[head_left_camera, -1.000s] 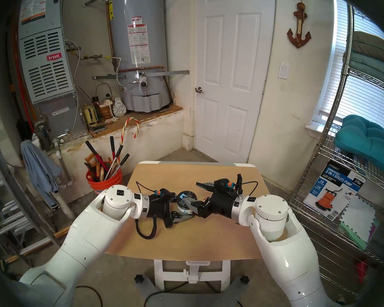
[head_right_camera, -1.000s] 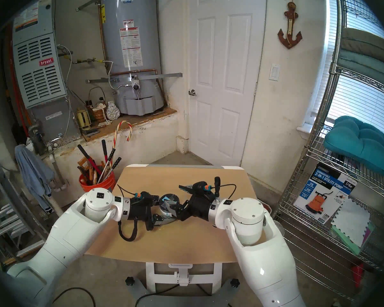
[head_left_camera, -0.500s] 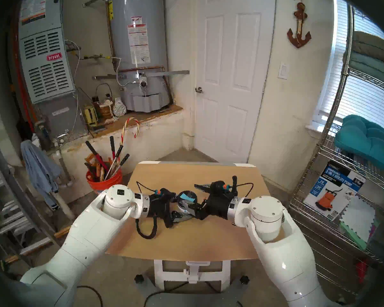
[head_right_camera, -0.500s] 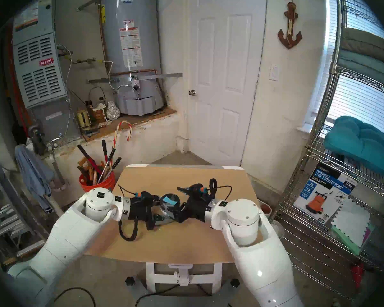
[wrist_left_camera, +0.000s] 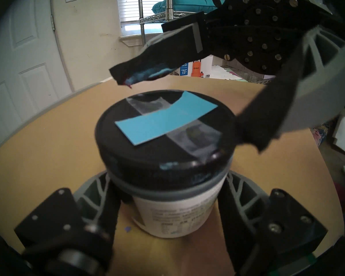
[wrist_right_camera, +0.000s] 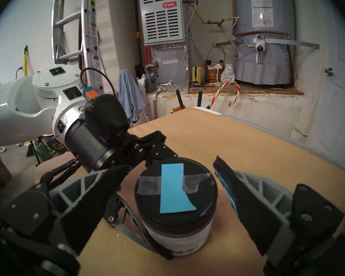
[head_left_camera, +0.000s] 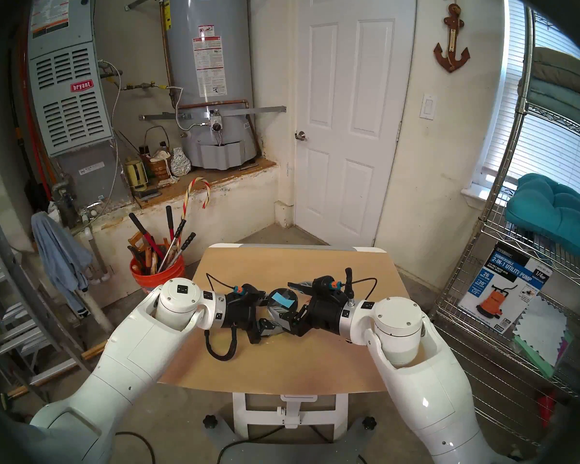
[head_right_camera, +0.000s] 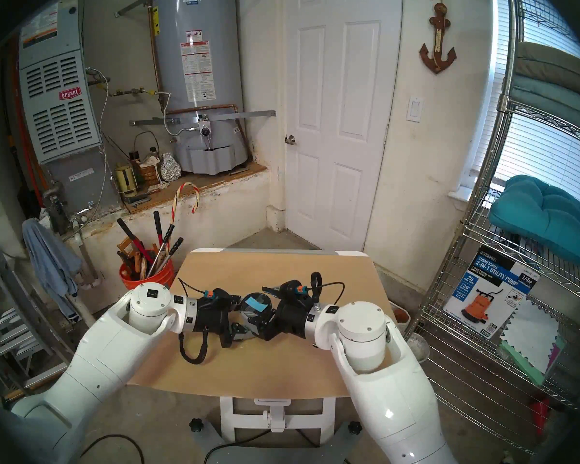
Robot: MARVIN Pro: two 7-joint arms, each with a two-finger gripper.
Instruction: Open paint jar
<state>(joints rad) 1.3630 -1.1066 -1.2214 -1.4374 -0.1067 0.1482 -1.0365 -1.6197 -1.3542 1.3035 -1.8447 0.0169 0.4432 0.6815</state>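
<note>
Left pincer [wrist_left_camera: 168,205] clamping paint jar [wrist_left_camera: 173,213], right pincer [wrist_right_camera: 167,192] spread around lid [wrist_right_camera: 175,192]

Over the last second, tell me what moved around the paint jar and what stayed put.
The right gripper slid toward the robot's left, bringing its open fingers to either side of the black lid; one finger had lain across the lid, and now the lid's blue patch shows uncovered. It has not closed. The left gripper stays clamped on the paint jar, which stands unmoved on the table.
</note>
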